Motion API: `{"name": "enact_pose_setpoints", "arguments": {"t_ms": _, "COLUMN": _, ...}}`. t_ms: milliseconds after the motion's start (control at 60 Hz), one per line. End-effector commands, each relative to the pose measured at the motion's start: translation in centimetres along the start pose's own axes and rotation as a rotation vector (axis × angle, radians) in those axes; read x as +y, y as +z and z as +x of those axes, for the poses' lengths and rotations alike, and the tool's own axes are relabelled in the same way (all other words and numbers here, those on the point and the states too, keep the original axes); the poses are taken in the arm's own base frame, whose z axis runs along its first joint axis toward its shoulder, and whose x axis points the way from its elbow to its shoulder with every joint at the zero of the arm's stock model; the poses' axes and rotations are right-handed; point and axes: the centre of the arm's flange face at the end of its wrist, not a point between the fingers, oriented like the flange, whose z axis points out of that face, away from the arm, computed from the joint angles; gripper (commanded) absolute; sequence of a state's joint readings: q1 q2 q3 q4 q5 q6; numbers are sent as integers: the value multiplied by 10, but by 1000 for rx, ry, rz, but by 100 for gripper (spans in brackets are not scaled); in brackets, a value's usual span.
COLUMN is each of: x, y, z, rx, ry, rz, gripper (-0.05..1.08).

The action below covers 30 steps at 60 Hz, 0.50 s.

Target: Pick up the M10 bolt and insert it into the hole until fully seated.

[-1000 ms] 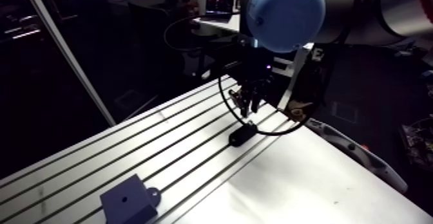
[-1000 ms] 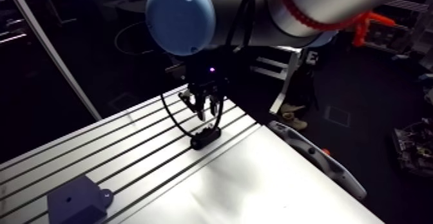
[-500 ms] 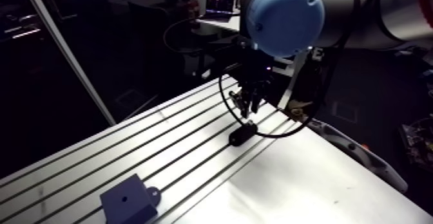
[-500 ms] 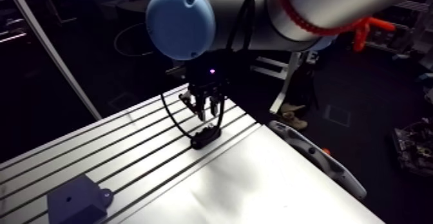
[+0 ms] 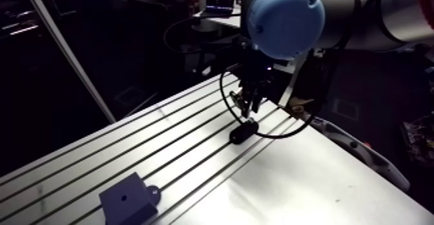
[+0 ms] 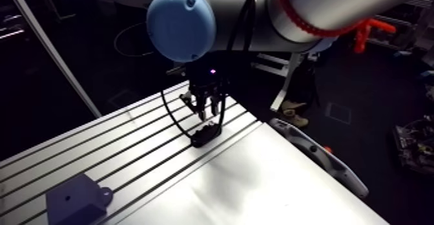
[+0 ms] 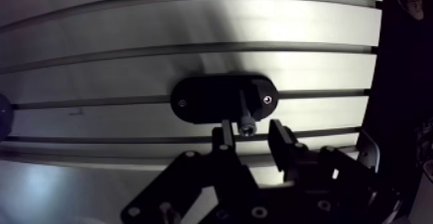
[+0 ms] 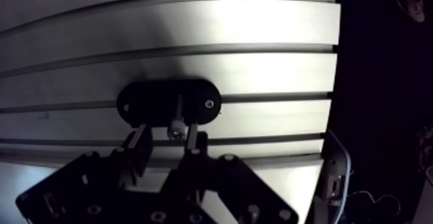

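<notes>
The M10 bolt (image 7: 247, 127) stands upright in a black oval holder (image 7: 206, 101) on the slotted table, its socket head facing the wrist camera. My gripper (image 7: 252, 133) hangs just above the holder, open, with the bolt head between the fingertips and a small gap on each side. In the arm view the gripper (image 5: 248, 110) is over the holder (image 5: 242, 134) near the table's far right part. A blue-grey block (image 5: 127, 202) with a hole in its top face and a side lug sits at the near left edge, far from the gripper.
Dark slots run the length of the aluminium table (image 5: 194, 150). A smooth, bright plate (image 5: 303, 182) covers the table's right half. The table's far edge lies just beyond the holder.
The arm view has shifted slightly. The gripper stays over the holder and the bolt, with no visible move of either.
</notes>
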State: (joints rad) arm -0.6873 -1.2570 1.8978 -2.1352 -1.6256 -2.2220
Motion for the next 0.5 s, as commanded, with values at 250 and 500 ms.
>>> {"name": "enact_pose_setpoints", "arguments": {"t_ms": 250, "x": 1, "y": 8, "z": 2, "rx": -12, "ry": 1, "rz": 8, "gripper": 58}}
{"name": "enact_pose_setpoints", "arguments": {"t_ms": 500, "x": 1, "y": 10, "z": 2, "rx": -14, "ry": 2, "rz": 9, "gripper": 58}}
